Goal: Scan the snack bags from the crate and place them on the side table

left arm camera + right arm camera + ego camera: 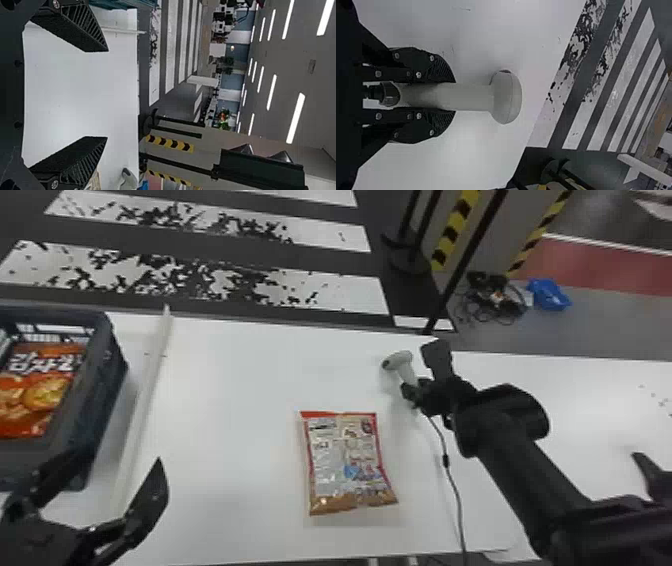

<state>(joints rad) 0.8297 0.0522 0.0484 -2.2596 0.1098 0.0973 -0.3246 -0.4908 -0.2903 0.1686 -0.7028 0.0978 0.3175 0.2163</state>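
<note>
A snack bag [347,465] lies flat on the white table [240,390], printed back side up. Off to its upper right, my right gripper [419,387] is shut on the handle of a white scanner [398,361], whose head points left. In the right wrist view the scanner [470,97] is clasped along its handle by my right gripper [449,97]. My left gripper [112,490] stands open with nothing between its fingers, between the crate and the bag; in the left wrist view the left gripper [107,95] is spread wide. An orange snack bag [37,390] sits inside the crate.
The dark crate [107,375] stands at the far left, with a white raised strip [145,395] beside it. A cable [446,462] runs from the scanner to the table's front edge. Poles and a striped barrier [452,232] stand behind the table.
</note>
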